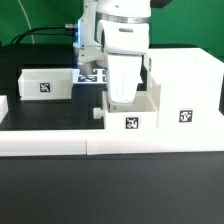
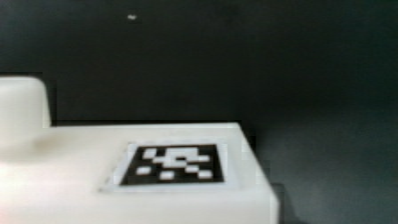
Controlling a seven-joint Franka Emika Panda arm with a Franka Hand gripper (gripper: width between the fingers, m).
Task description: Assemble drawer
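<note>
The drawer is in loose parts. The tall open-fronted housing (image 1: 185,85) stands at the exterior view's right. One shallow tray (image 1: 131,116) sits against its left side, with its knob (image 1: 97,113) pointing to the exterior view's left. My gripper (image 1: 122,99) reaches straight down into this tray, and its fingers look closed on a tray wall. In the wrist view the tray's tagged white face (image 2: 178,163) fills the lower part and the knob (image 2: 18,105) shows beside it; my fingers are not visible there. A second tray (image 1: 45,82) lies at the exterior view's left.
The long low white border wall (image 1: 110,146) runs across the front of the black table. The marker board (image 1: 92,73) lies behind my arm. Dark bare table (image 2: 214,60) shows beyond the tray in the wrist view.
</note>
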